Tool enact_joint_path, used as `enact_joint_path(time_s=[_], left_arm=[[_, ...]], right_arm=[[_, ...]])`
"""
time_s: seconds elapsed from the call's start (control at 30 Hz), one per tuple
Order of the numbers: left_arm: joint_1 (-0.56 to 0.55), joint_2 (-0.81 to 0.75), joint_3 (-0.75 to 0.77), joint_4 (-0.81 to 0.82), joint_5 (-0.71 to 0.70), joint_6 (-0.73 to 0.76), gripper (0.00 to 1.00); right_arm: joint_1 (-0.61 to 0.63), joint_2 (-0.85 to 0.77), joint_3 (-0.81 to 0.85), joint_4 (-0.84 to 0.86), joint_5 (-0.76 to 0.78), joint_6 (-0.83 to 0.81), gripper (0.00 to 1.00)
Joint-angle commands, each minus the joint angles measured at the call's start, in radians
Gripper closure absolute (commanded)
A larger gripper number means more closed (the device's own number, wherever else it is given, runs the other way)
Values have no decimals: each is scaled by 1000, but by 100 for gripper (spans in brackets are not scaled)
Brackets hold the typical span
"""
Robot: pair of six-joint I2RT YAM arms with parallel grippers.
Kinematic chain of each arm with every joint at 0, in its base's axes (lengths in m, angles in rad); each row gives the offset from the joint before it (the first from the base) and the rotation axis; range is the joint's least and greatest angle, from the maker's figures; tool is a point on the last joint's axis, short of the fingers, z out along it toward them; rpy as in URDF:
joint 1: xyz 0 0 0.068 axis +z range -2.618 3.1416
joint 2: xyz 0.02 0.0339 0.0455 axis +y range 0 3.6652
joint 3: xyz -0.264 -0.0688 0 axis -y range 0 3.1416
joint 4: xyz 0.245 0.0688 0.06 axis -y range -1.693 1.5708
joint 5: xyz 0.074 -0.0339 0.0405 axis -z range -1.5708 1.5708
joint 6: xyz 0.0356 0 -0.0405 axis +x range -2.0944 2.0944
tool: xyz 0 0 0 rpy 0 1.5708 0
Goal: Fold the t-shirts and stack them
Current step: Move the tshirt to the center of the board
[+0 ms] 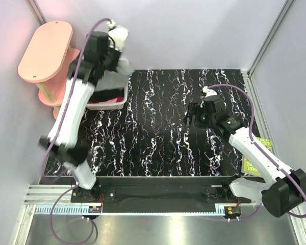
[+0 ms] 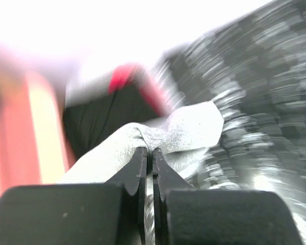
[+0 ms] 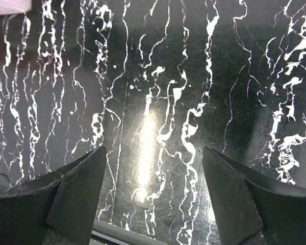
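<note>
The left gripper [image 2: 149,151] pinches a fold of the light grey shirt [image 2: 189,127], its fingers closed tight on the cloth, above the white basket [image 1: 110,105] at the tabletop's [image 1: 158,145] far left corner. The black garment [image 2: 104,116] and magenta cloth [image 2: 121,76] lie in the basket. The right gripper [image 3: 153,154] hovers over the tabletop's right half, fingers spread wide.

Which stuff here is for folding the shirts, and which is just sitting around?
For the job:
- light grey shirt, pinched in the left claw
- black garment
- magenta cloth
- right claw, open over the table

Just sitting around:
- white basket
- pink stand
- yellow-green paper
</note>
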Motion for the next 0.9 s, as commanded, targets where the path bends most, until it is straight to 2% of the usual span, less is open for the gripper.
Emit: enact_joint_path(time_s=[0.0, 0.1, 0.27, 0.33, 0.47, 0.57, 0.67, 0.73, 0.87], left_arm=[[-285, -324, -118, 28, 3, 111, 100], [-397, -404, -185, 12, -31, 88, 100], [-413, -428, -205, -37, -2, 64, 100], [-408, -434, -304, -29, -19, 68, 100], [-387, -447, -636, 21, 50, 54, 100], [-387, -424, -790, 37, 130, 33, 100], [-387, -413, -873, 78, 179, 30, 100], [-378, -408, -881, 92, 184, 47, 100], [-350, -407, -753, 94, 219, 30, 100]], right_arm=[[10, -66, 26, 15, 5, -7, 17], [10, -107, 9, 23, 34, 10, 21], [10, -167, -24, 35, 66, 26, 26], [10, -179, -32, 32, 77, 35, 27], [10, -202, -40, 33, 82, 40, 28], [10, -202, -37, 29, 85, 33, 29], [10, -196, -35, 24, 92, 27, 30], [11, -193, -31, 21, 92, 23, 31], [10, -193, -31, 17, 91, 17, 34]])
